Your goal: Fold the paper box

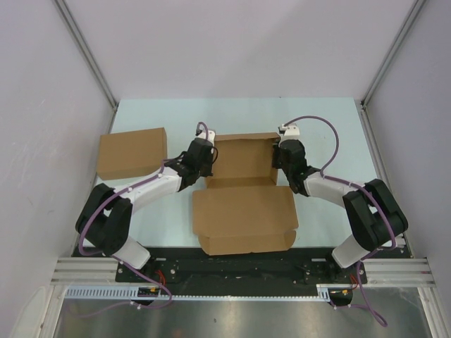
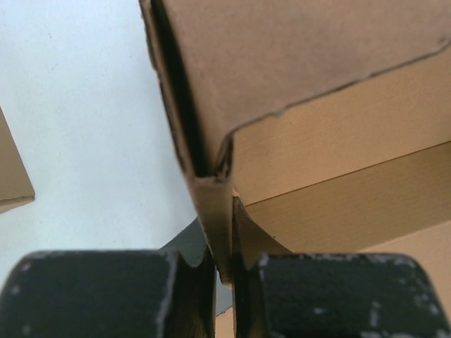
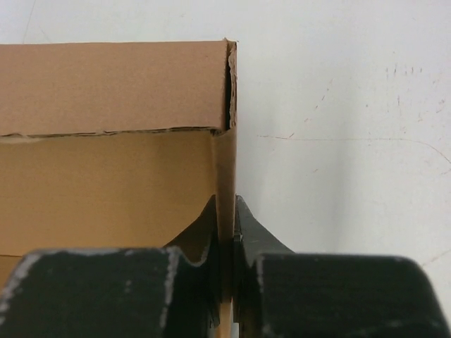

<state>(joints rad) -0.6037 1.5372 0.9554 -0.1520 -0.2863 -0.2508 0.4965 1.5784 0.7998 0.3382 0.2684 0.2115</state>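
Arms [image 1: 151, 186] angled inward, left gripper [image 2: 224, 262] and right gripper [image 3: 225, 243] clamped on paper box [image 1: 243, 215] walls (opposite sides).

You have two cardboard items on one bench [image 1: 331, 127]: one paper box [image 1: 243, 218] and one plain closed box [image 1: 132, 153]. You have two arms, the left arm [image 1: 151, 186] and the right arm [image 1: 331, 186]. Each carries one gripper, so count two: left gripper [image 2: 224, 271] and right gripper [image 3: 227, 260]. Each gripper shows two fingers [image 2: 91, 296], four altogether. There are two purple cables [image 1: 320, 121], one per arm.
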